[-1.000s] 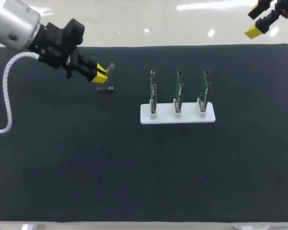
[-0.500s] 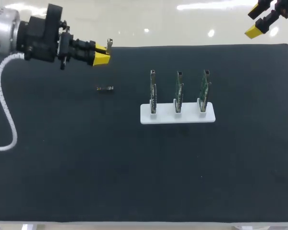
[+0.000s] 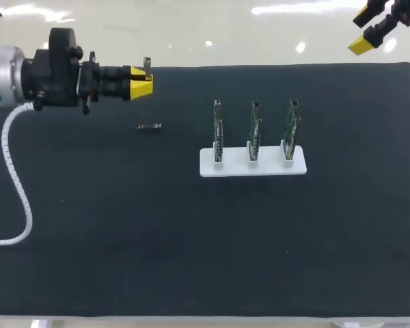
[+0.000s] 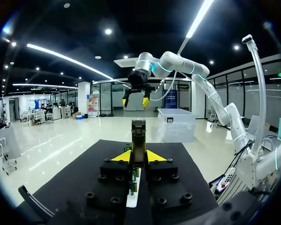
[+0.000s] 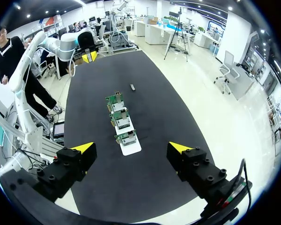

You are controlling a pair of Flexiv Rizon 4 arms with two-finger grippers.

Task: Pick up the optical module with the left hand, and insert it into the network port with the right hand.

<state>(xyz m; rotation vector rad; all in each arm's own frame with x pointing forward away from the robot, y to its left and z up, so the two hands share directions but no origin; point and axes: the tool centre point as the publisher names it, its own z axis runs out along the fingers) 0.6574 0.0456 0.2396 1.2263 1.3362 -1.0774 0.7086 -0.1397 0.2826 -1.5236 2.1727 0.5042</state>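
My left gripper (image 3: 142, 80) hangs over the table's far left corner, level with the table and pointing right. It is shut on a slim metal optical module (image 3: 147, 66) that sticks up past its yellow tips. In the left wrist view the module (image 4: 138, 138) stands upright between the fingers. Three green port boards (image 3: 254, 126) stand on edge in a white base (image 3: 253, 169) at mid-table. My right gripper (image 3: 370, 31) is open, high above the far right corner; in its own view the right gripper (image 5: 132, 148) looks down on the boards (image 5: 121, 123).
A second small dark module (image 3: 149, 126) lies flat on the black mat (image 3: 191, 239), left of the white base and below my left gripper. In the right wrist view this module (image 5: 132, 86) lies beyond the row of boards.
My left arm has risen from just above the loose module and swung level, carrying its module up and toward the far edge. The right arm and loose module have not moved.
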